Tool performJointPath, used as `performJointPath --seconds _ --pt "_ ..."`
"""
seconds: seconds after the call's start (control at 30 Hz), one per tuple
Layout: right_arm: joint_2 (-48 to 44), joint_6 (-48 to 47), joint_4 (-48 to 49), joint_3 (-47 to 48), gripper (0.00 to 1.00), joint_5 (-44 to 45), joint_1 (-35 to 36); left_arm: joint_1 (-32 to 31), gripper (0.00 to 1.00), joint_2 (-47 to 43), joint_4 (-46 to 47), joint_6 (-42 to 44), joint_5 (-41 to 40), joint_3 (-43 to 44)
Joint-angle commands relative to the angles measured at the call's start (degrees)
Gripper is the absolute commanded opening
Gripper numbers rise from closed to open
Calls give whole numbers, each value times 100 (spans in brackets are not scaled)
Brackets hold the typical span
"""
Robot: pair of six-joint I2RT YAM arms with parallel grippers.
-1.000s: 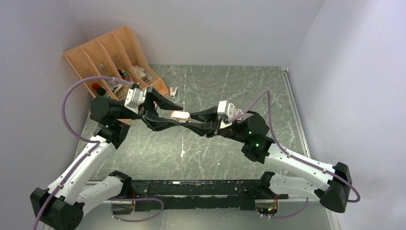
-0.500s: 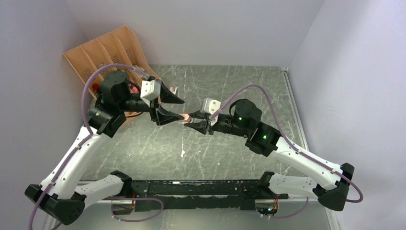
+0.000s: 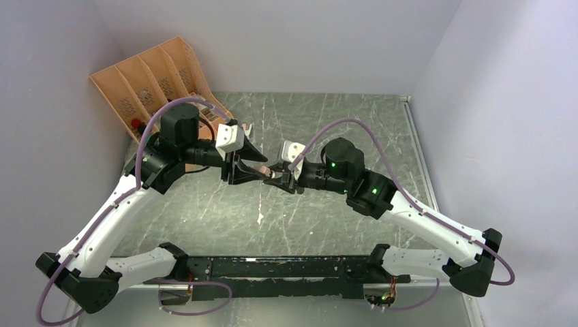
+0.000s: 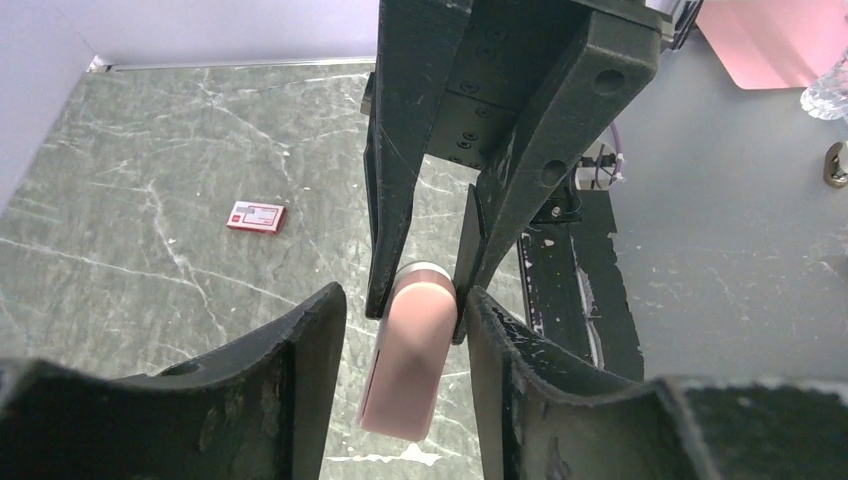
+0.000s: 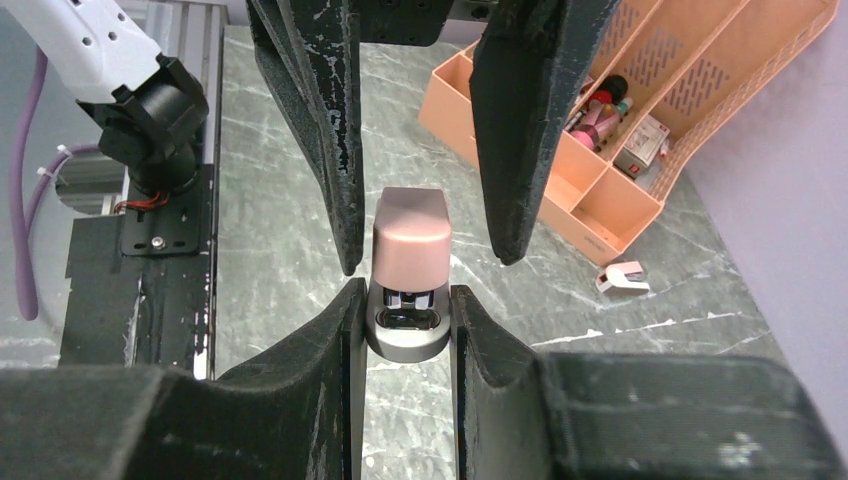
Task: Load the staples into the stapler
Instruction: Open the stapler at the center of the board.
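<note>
Base rail [image 3: 272, 266]: blk, along near edge; bare marble table [image 3: 327, 211] betw. it and the claws.
R claw [image 5: 405, 300]: closed on grey rounded end of pink stapler [image 5: 410, 235], held above mid-table.
L claw [image 4: 405, 300]: part open, fingers straddle stapler's pink end, gap each side.
Stapler axis: claw to claw, approx. L–R; pink end toward L.
Staple box [image 4: 256, 216]: red/white, flat on table, well apart from claws; long axis across L-wrist view.
Far L corner: orange organiser [image 3: 160, 75] at walls; small pink stapler [image 5: 622, 278] just beside it.
Room: R side open to wall.
</note>
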Motion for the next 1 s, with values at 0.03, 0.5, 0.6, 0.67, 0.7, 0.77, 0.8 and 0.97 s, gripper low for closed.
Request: performJointPath --seconds 0.03,0.5,0.6,0.67,0.7,0.77,0.8,0.97 --pt "-95 -13 7 135 0 76 10 -62 47 65 -337 263 -76 265" --pt "-45 57 34 125 0 115 8 -152 29 169 -305 315 10 264" --pt "-116 80 88 49 0 200 15 -152 18 94 -297 344 -156 247" --pt "-184 92 139 -2 0 236 16 -154 13 -12 -186 309 -352 180" --pt "-223 96 117 -1 0 253 14 -154 12 -75 -118 315 -450 154" --pt "-302 48 35 44 0 276 3 -152 9 -230 -35 328 -605 98" --pt "-332 18 -30 76 0 296 3 -149 8 -314 3 333 -718 79" --pt "-431 -112 -271 155 0 492 -8 -154 7 -697 51 396 -1176 -24"
